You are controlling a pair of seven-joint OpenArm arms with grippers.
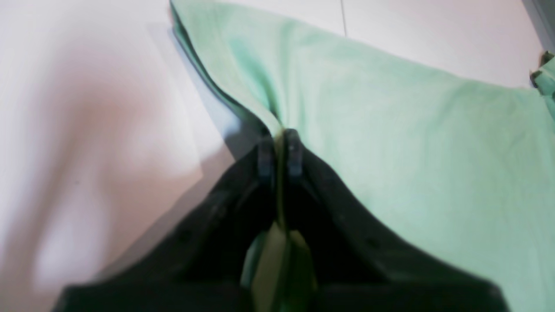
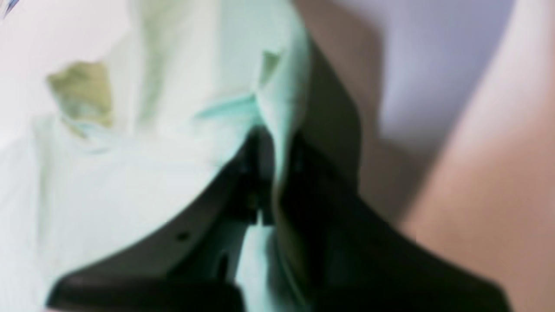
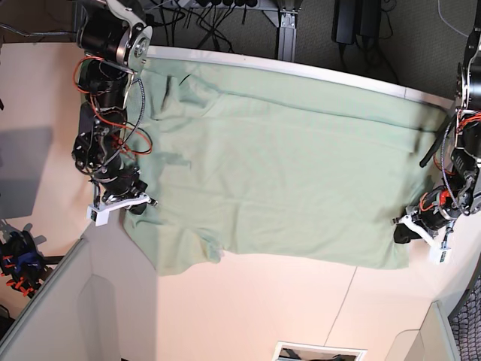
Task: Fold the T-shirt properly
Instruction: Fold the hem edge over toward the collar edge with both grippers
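Observation:
The pale mint-green T-shirt lies spread wide across the table in the base view, wrinkled near its left sleeve. My left gripper is at the shirt's right lower corner; in the left wrist view the left gripper is shut on a pinched fold of the shirt. My right gripper is at the shirt's left edge; in the right wrist view the right gripper is shut on bunched shirt fabric. Collar, placket and tag are not visible.
The cream table has a seam line at the lower right. The table's far edge borders cables and stands. A dark opening sits at the front edge. A clamp-like object is at the far left.

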